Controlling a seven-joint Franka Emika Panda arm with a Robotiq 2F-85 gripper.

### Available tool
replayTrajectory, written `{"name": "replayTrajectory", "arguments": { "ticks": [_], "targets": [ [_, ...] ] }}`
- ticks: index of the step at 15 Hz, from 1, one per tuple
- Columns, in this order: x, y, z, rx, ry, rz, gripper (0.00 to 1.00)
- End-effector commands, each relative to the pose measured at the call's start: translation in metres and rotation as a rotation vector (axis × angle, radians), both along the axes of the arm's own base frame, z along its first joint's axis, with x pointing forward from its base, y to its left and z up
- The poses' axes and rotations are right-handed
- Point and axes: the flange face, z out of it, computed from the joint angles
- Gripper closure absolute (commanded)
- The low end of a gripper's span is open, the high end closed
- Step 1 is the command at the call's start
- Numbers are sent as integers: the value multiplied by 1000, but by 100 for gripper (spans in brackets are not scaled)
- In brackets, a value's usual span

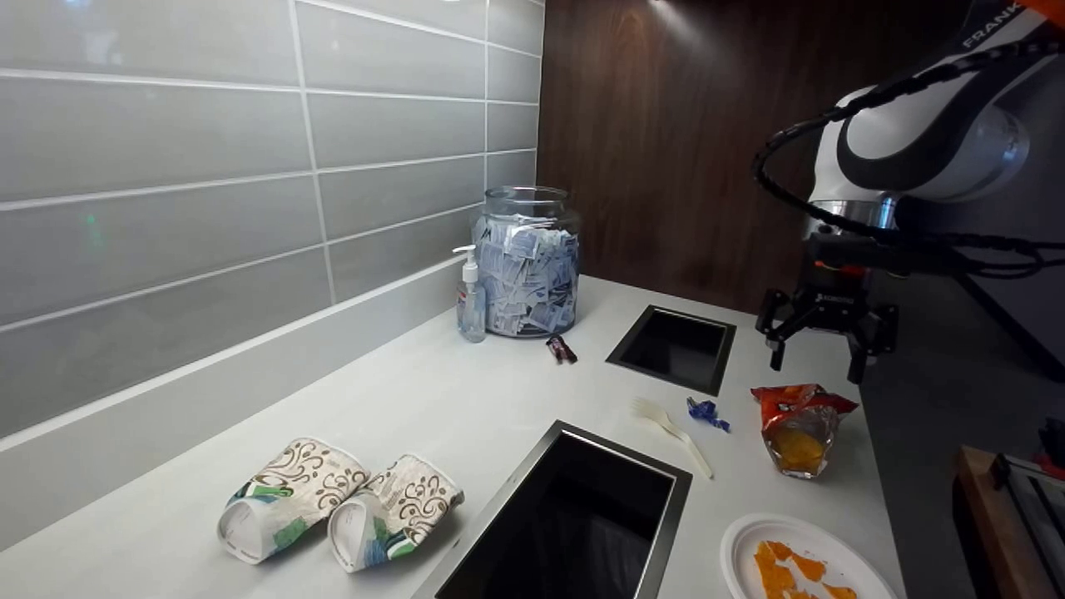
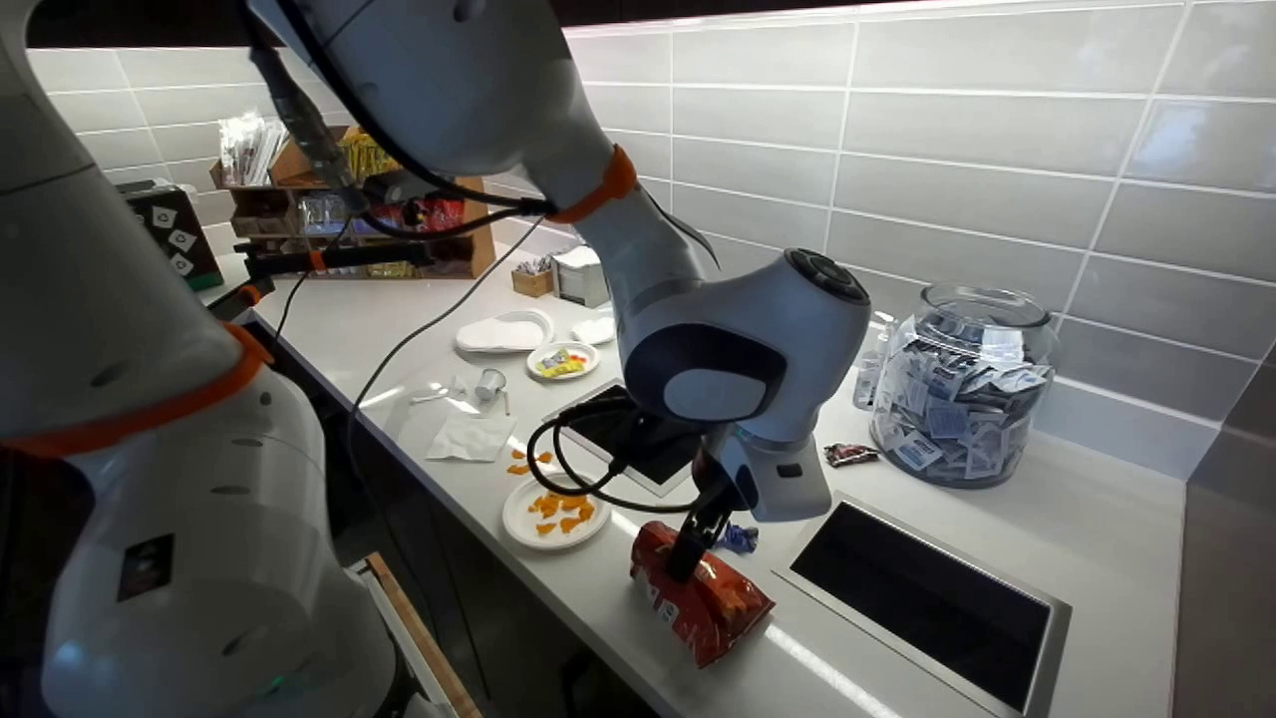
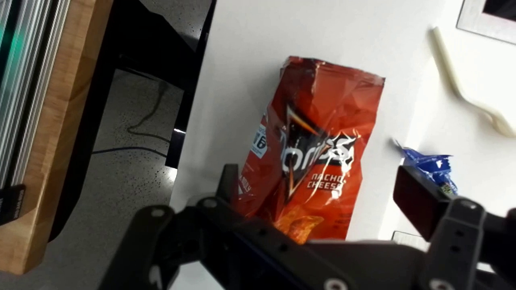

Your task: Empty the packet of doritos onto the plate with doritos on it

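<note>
At lower right in an exterior view sits the plate (image 1: 736, 549); beyond it, at right on the bench (image 1: 499, 391), lies the packet (image 1: 800, 423) (seemingly unsealed); higher in the frame hangs the tool (image 1: 817, 368), spread wide, gripping nothing. Probably pre-grasp: next, descend and pinch.

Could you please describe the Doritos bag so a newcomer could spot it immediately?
On the white countertop, look below the open gripper. Near the edge lies the Doritos bag; unlike the blue wrapper nearby, it is crinkled red foil lettered Nacho Cheese.
</note>
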Motion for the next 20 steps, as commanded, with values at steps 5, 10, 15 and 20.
{"name": "replayTrajectory", "arguments": {
  "ticks": [5, 10, 15, 20],
  "targets": [
    [12, -10, -12, 26, 14, -32, 65],
    [19, -17, -20, 33, 34, -31, 99],
    [26, -21, -24, 30, 53, -28, 94],
    [29, -20, -9, -11, 44, -36, 45]
  ]
}}
